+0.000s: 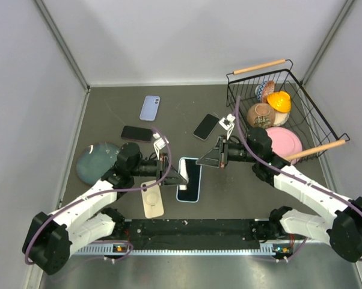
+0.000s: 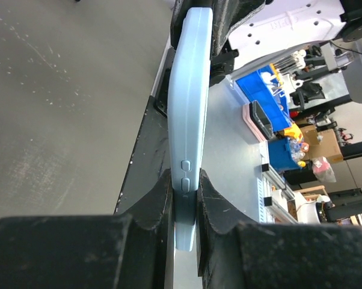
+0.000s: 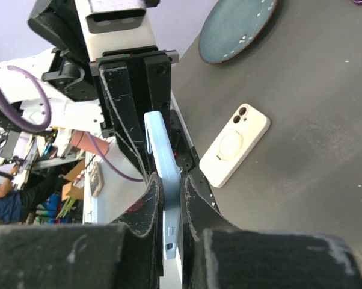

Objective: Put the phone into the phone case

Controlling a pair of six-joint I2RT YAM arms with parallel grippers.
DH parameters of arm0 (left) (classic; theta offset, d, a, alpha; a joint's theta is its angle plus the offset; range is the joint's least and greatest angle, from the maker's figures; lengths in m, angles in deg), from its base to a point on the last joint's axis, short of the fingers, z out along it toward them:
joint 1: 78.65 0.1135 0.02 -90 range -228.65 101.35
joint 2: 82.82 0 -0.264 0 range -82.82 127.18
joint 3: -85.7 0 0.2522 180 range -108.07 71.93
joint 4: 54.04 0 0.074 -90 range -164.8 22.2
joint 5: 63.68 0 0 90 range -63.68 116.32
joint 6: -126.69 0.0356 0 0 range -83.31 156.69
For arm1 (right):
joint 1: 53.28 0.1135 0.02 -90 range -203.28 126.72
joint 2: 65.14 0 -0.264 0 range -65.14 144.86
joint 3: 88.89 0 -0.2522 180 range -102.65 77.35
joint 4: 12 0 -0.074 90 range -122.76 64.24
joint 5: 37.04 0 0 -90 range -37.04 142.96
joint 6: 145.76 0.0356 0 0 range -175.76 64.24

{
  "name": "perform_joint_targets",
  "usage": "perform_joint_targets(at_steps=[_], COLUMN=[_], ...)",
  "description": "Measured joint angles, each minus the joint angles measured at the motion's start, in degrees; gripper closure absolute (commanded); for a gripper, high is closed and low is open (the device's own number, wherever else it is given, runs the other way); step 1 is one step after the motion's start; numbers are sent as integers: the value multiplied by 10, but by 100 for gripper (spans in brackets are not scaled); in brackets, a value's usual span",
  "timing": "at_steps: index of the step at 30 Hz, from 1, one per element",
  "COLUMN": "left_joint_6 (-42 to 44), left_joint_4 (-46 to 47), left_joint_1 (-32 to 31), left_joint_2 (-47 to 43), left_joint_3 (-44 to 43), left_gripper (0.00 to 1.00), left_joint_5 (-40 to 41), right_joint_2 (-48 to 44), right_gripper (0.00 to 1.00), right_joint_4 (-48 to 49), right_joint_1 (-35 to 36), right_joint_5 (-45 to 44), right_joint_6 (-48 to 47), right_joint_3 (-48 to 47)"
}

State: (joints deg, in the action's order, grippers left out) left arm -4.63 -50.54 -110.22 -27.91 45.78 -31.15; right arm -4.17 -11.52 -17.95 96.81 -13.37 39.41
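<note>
- My left gripper (image 2: 184, 186) is closed on the case (image 2: 190, 90), one finger on each broad face. It pinches the case through its thickness, right by the side buttons.
- My right gripper (image 3: 171, 192) is clamped on the same case in the same way, at the other end. Each wrist view shows the other gripper at the far end of the blue edge.
- From above, the case sits between my two arms near the middle of the table (image 1: 109, 99), lying level with its dark face up. My left reaches it from its left long side, and my right from its far right corner.
- The phone (image 1: 192, 177) shows as a dark panel ringed by the blue rim, so I judge that it lies inside the case. I cannot tell whether every corner has snapped under the lip.
- The long axis runs away from my bases toward the back wall, only slightly tipped. I cannot tell which end is the camera end.
- With a finger under it, the case is raised off the table.
- Both grippers touch it, so neither is nearer. The next move should press straight through the thickness without twisting the case between my two holds.
- A cream case (image 1: 152, 198) lies just beside it on the left, not touching.
</note>
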Motion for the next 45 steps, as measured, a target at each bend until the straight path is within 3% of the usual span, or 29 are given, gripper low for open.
perform_joint_targets(at_steps=[6,8,9,12,15,20,31,34,35,36,40,45], left_joint_6=[51,60,64,66,51,8,-66,-77,-82,-84,-87,-59], left_joint_4=[-96,-115,-120,-120,-116,-87,-4,13,18,22,18,-20], left_joint_1=[0,0,0,-1,-2,-1,0,0,0,0,3,2], left_joint_2=[20,30,34,37,37,35,21,21,22,22,21,18], left_joint_3=[-41,-49,-51,-53,-52,-43,-18,-12,-10,-9,-9,-15], left_gripper=[100,100,100,100,100,100,100,100,100,100,99,42], left_joint_5=[31,38,39,50,61,76,89,89,90,89,87,110], right_joint_2=[-1,-1,-1,-1,-1,-11,-13,-13,-13,-12,-12,-12], right_gripper=[100,84,71,50,43,42,53,74,91,97,100,100], right_joint_4=[-28,-39,-44,-48,-27,21,85,102,106,108,110,93], right_joint_1=[3,7,9,14,17,19,26,34,37,38,38,41], right_joint_5=[-48,-70,-79,-98,-98,-82,-73,-73,-73,-76,-83,-96], right_joint_6=[-9,-8,-6,13,28,54,104,111,114,115,115,106], right_joint_3=[0,0,0,1,6,52,107,109,109,109,113,113])
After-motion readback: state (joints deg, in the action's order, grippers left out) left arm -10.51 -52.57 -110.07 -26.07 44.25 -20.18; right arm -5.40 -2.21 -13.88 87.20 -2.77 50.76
